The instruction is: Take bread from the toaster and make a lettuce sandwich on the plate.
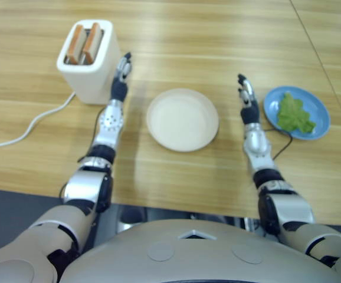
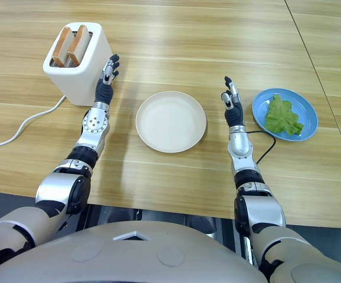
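- Two slices of bread (image 2: 70, 46) stand upright side by side in the slots of the white toaster (image 2: 82, 73), at the far left of the bench (image 2: 188, 35); you can see their brown crusts poking above the top.
- Your left hand (image 2: 106, 81) is just beside the toaster's right wall, with the fingers (image 2: 112, 61) stretched out and holding nothing. You cannot tell from these views whether the fingertips touch the toaster.
- Your right hand (image 2: 232, 106) is over the bench between the two plates, palm turned inward. Its fingers (image 2: 229, 84) are extended and nothing is in its grasp.
- You have the cream plate (image 2: 170, 122) in the middle of the bench, between your two hands, with nothing on it.
- The lettuce (image 2: 282, 115) lies flat on a small blue plate (image 2: 307, 112) to the right, near your right hand but apart from it.
- A white cord (image 2: 23, 127) runs from the toaster's base across the bench toward the left edge.
- A thin dark cable (image 2: 266, 148) loops on the bench beside your right wrist, just short of the blue plate.
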